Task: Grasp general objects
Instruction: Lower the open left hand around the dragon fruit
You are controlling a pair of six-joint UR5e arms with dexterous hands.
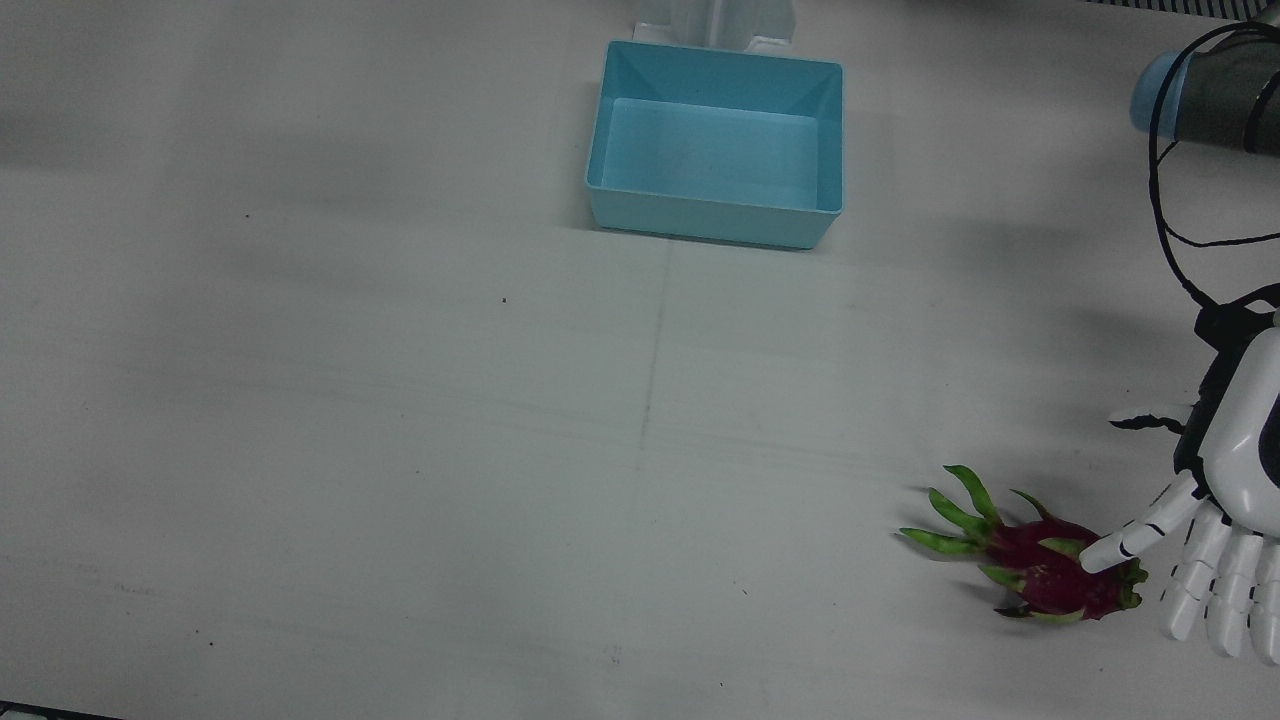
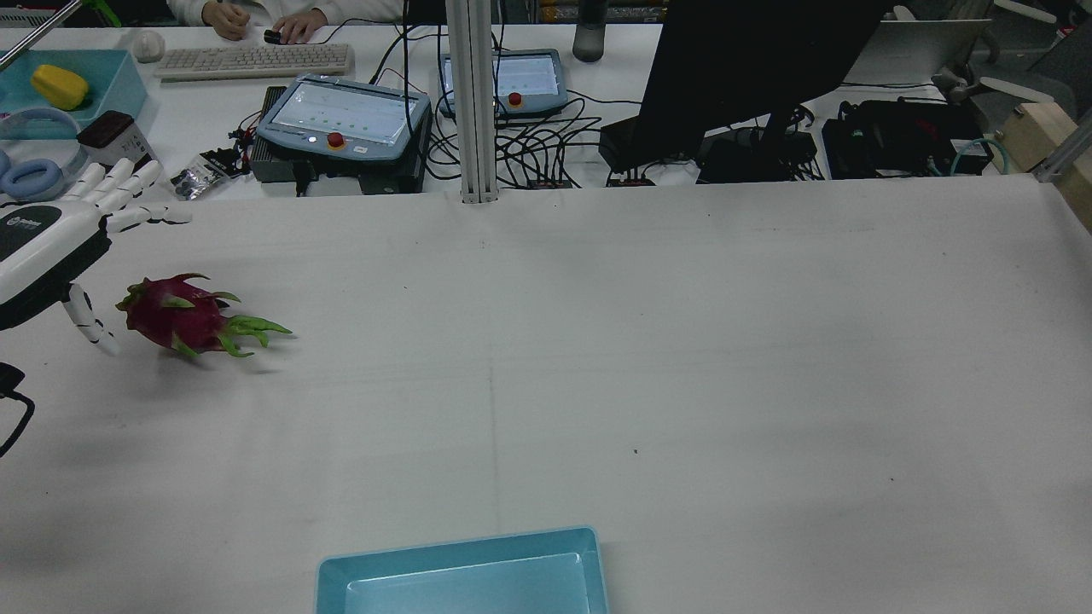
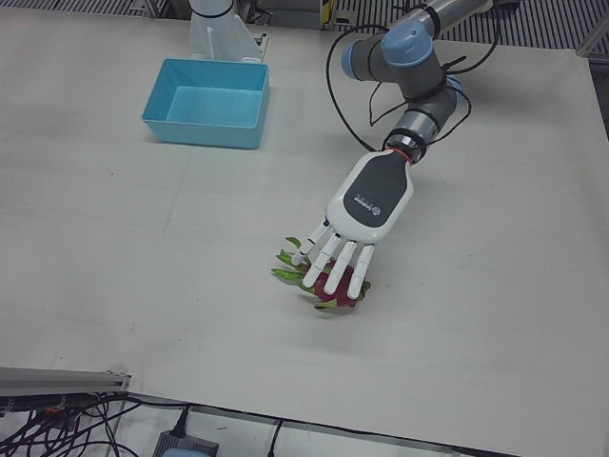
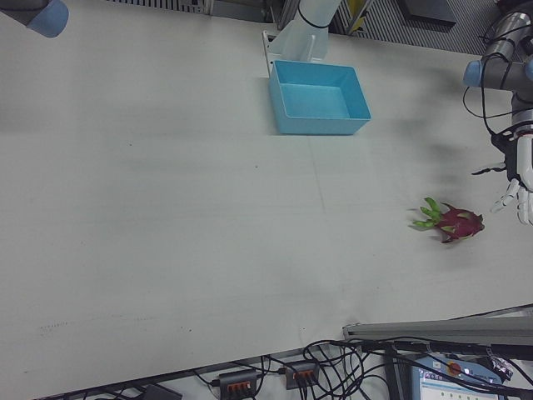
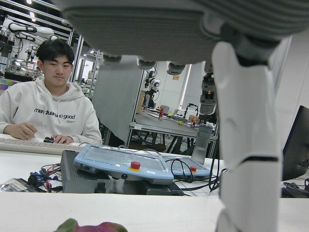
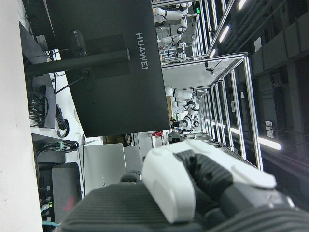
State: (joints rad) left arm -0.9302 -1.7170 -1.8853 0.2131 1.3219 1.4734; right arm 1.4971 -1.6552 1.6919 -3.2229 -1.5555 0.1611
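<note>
Your magenta dragon fruit with green leafy scales (image 1: 1050, 575) lies on its side on the matte white table (image 1: 400, 450), near the edge on the robot's left half, its long green tips pointing toward the table's middle. Its skin looks waxy and bumpy, the body oval.

Your left hand (image 1: 1215, 540), glossy white plastic with black joints, is spread wide and holds nothing. From the front view one fingertip overlaps the fruit's blunt end; the rear view shows the thumb hanging just beside that end with a small gap, the other fingers stretched out above and beyond the fruit. The left-front view puts the fingers (image 3: 335, 267) over the fruit, hiding most of it, so contact cannot be settled there.

The light blue rectangular plastic bin (image 1: 715, 145) sits well apart, at the robot's side of the table.

The left hand view shows only the fruit's top edge at the bottom of the picture. Your right hand (image 6: 203, 193) appears only in its own camera; whether it is spread or clenched I cannot tell.
</note>
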